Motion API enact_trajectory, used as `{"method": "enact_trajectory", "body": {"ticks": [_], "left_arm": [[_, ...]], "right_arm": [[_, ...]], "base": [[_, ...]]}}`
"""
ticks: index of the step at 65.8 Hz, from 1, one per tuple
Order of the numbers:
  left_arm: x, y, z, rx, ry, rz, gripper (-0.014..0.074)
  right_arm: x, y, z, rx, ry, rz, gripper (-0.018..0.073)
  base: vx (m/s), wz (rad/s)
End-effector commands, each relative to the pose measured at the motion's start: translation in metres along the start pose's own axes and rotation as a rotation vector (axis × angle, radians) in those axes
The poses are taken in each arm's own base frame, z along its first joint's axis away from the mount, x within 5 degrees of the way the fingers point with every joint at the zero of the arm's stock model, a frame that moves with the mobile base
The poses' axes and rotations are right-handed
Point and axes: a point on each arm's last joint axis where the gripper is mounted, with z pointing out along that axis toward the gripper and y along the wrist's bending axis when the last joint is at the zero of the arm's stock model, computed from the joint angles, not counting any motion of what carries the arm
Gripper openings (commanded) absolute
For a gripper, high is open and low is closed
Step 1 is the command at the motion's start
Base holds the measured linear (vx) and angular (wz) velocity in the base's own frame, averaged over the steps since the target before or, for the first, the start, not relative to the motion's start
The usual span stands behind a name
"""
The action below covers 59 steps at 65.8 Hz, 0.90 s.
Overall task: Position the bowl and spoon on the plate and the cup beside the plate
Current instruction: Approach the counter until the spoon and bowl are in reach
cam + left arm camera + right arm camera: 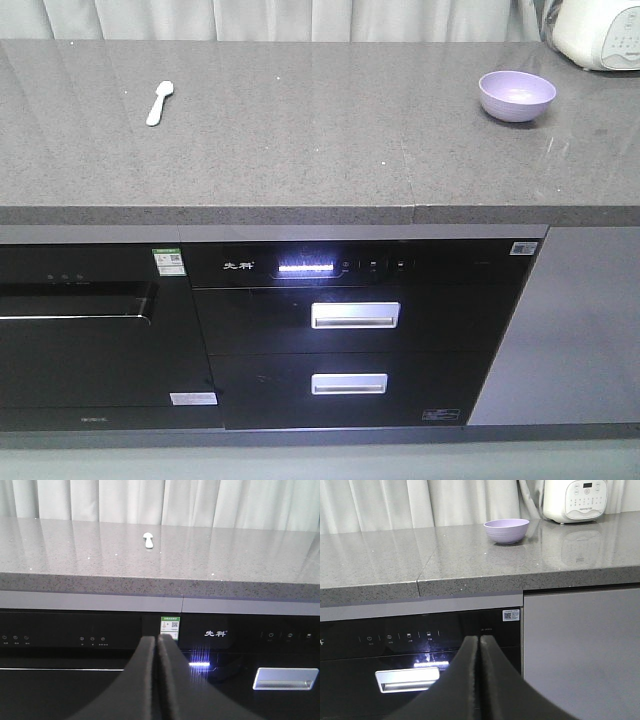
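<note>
While both arms are held level in front of the counter, higher than its top, we record the left gripper and right gripper each with fingers pressed together, holding nothing. We note the spoon lying flat on the grey countertop toward the left and the bowl upright toward the right, well apart, near a white cooker.

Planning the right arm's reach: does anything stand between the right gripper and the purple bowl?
No object does. The counter between the right gripper and the bowl is bare; the rice cooker stands behind it, further right. The gripper, shut, is before the counter's front edge, already higher than the countertop, so it need not rise first.
</note>
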Motion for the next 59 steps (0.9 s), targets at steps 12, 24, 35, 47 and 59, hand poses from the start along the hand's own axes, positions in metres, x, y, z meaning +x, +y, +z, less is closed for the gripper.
{"method": "enact_trajectory", "body": {"ticks": [12, 24, 35, 47, 59], "left_arm": [[0.0028, 0.0003, 0.0006, 0.010, -0.056, -0.010, -0.0006], [0.0028, 0.0003, 0.0006, 0.010, -0.056, -0.010, -0.0006], [0.0028, 0.0003, 0.0006, 0.010, -0.056, -0.010, -0.0006], [0.0028, 0.0003, 0.0006, 0.010, -0.056, -0.010, -0.0006], [0.0028, 0.0003, 0.0006, 0.010, -0.056, -0.010, -0.0006]], "right_arm": [[-0.0016, 0.0000, -0.0001, 0.000, -0.068, -0.012, -0.0005], [-0.0016, 0.0000, -0.0001, 0.000, -0.068, -0.012, -0.0005], [-0.0016, 0.0000, -0.0001, 0.000, -0.068, -0.012, -0.0005], [-0.0016, 0.0000, -0.0001, 0.000, -0.068, -0.012, -0.0005], [-0.0016, 0.0000, -0.0001, 0.000, -0.068, -0.012, -0.0005]], "base": [[0.06, -0.01], [0.06, -0.01], [0.06, -0.01], [0.07, -0.01], [0.07, 0.00]]}}
